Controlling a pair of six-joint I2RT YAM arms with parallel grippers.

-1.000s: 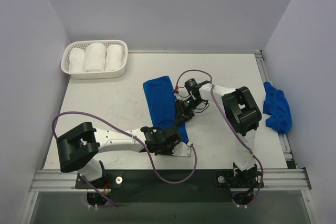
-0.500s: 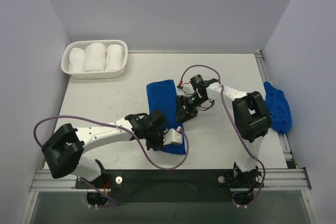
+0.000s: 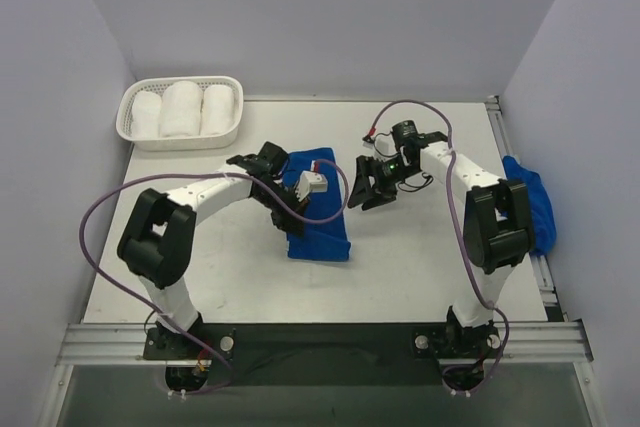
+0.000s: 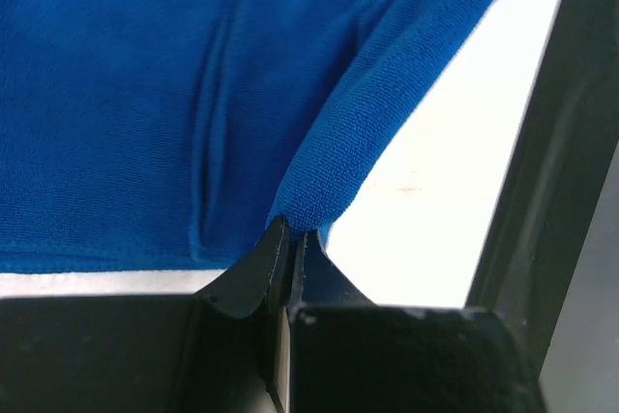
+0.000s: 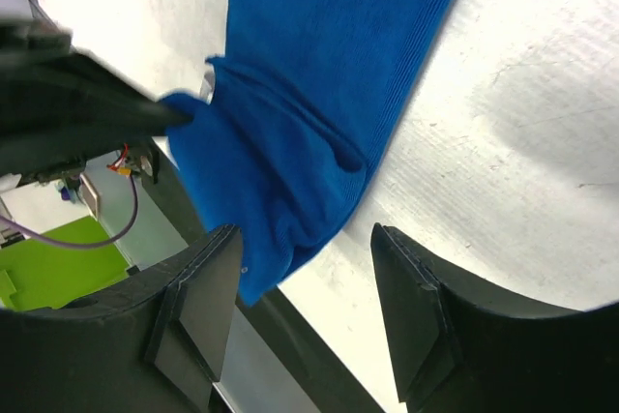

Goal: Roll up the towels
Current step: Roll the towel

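Left gripper [image 4: 290, 244]: fingers pinched shut on an edge fold of the blue towel [image 4: 126, 94]. The held bit is lifted off the table [image 3: 200, 237] as a raised flap, and the rest lies flat behind it.

Right gripper [image 5: 305, 239]: jaws spread wide, holding nothing, just beside the towel's right edge. A bunched fold of cloth sits ahead of its fingers.

From the top view the towel is mid-table between the two grippers, with the left one over its near part.

Second blue towel [image 3: 530, 205]: crumpled at the right table edge, untouched. Basket [image 3: 135, 137] at far left holds white towel rolls [image 3: 182, 109].

My read is that this is the start of the roll on towel one, with only the first turn being formed.

Next: carry the pinched edge over onto the body and tuck it tight. The right gripper should take or pin the opposite side so the turn starts square. A one-sided pinch will likely skew the roll.
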